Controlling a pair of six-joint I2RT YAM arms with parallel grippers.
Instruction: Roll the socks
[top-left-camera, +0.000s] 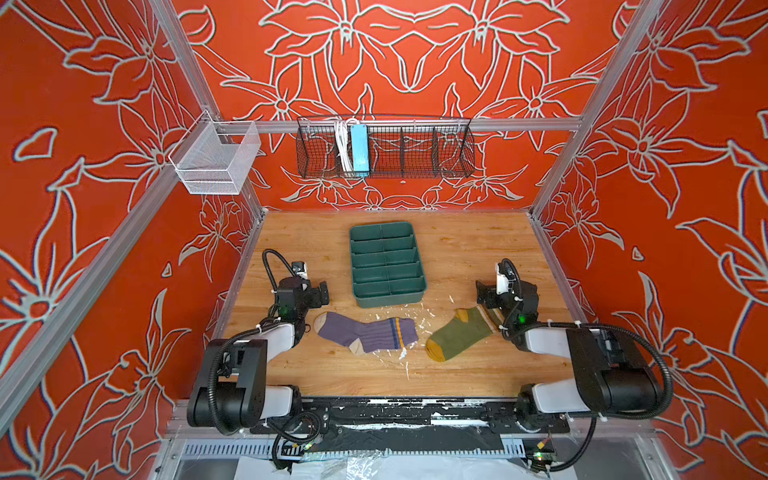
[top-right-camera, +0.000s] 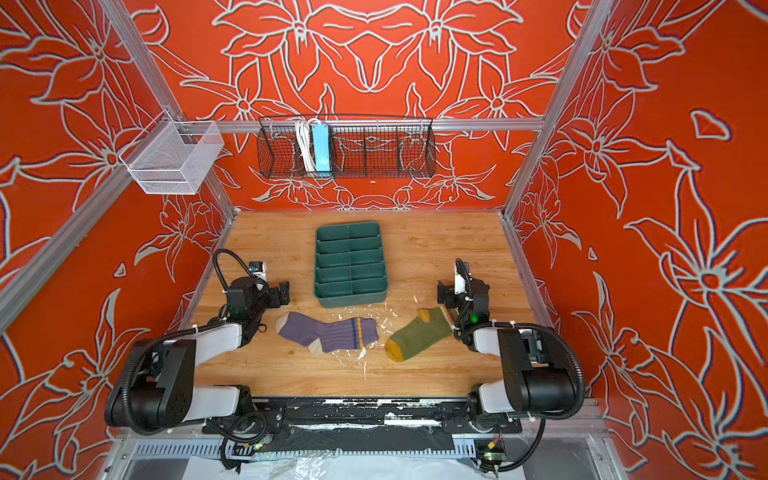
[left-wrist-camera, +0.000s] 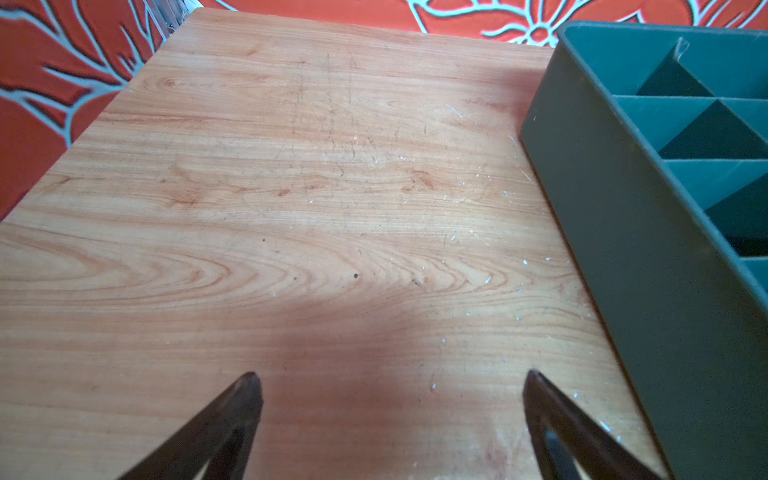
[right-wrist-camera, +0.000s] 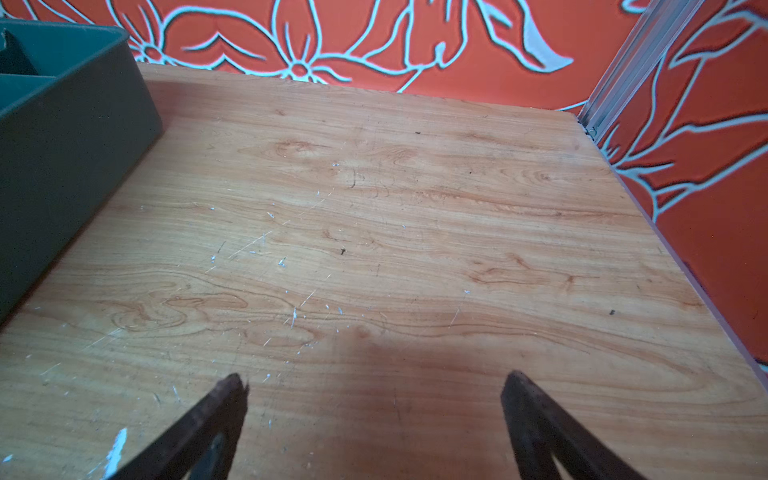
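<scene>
Poised over table (top-left-camera: 457, 257) with left gripper (left-wrist-camera: 390, 382) and right gripper (right-wrist-camera: 374, 382) spread wide, holding nothing.

Lying flat and unrolled in front of tray (top-left-camera: 388, 300): purple sock (top-left-camera: 365, 336) left, green sock (top-left-camera: 459, 338) right, apart. Likely to drag or bunch rather than roll, being limp and thin; likely to pinch one layer only; may snag green sock's cuff, so near the right arm; may spring loose once let go. Counted: two socks, two grippers, one tray.

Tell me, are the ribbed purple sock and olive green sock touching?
Apart. Both top views show bare wooden table between the ribbed purple sock and the olive green sock.
</scene>
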